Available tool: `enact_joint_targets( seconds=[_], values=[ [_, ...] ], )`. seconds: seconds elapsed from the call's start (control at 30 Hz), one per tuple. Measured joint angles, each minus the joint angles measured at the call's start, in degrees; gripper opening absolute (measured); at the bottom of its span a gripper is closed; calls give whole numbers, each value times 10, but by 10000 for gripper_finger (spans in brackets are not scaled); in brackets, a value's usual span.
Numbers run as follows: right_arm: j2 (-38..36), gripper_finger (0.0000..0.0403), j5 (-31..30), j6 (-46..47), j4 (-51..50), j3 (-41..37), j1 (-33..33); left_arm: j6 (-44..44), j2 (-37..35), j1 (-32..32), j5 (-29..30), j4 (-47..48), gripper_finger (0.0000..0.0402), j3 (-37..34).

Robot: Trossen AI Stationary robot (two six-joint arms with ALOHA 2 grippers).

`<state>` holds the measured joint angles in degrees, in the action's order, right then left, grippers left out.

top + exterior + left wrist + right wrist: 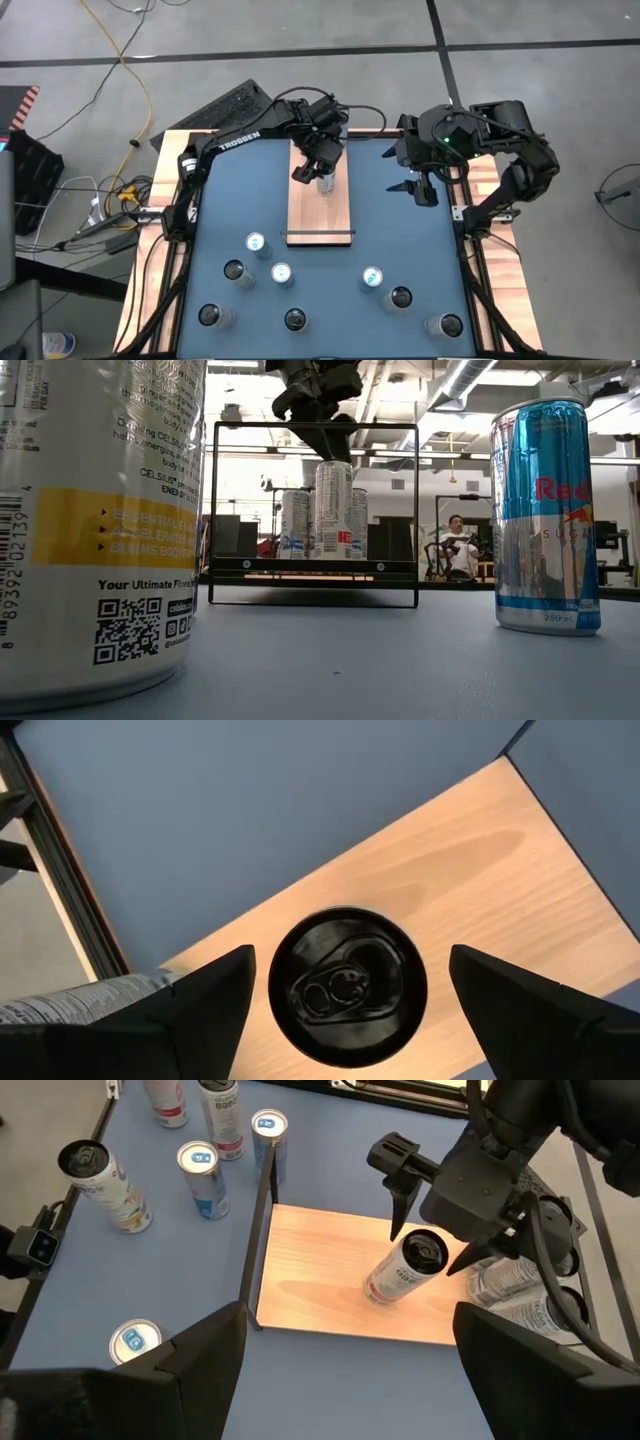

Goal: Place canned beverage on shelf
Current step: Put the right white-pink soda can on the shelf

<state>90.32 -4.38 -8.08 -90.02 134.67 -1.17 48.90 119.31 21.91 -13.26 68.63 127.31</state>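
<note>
While hanging over shelf (pixel 320 205), left end effector (pixel 322 170) sits directly above black-top can (pixel 347 987), fingers (pixel 200 995) spread wide either side of can, not touching. Can stands upright on shelf board, straight below end effector; two more cans (pixel 520 1295) farther back, off board. Right end effector (pixel 415 185) over blue surface (pixel 400 230) beside shelf, fingers apart, empty. Loose cans (pixel 258 243) well apart from both.
</note>
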Motion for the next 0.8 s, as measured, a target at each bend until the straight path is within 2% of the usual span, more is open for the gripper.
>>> enact_joint_targets(
  seconds=[0.2,0.43,0.6,0.8],
  values=[
    [0,338,0,-1,0,0,0,0,0,0,-13,-2,303,0],
    [0,338,0,-1,0,0,0,-3,9,0,6,-16,302,-18],
    [0,338,0,1,0,0,0,-1,9,-4,50,-10,302,-40],
    [0,338,0,1,0,0,0,1,9,-5,43,-6,295,-39]
  ],
)
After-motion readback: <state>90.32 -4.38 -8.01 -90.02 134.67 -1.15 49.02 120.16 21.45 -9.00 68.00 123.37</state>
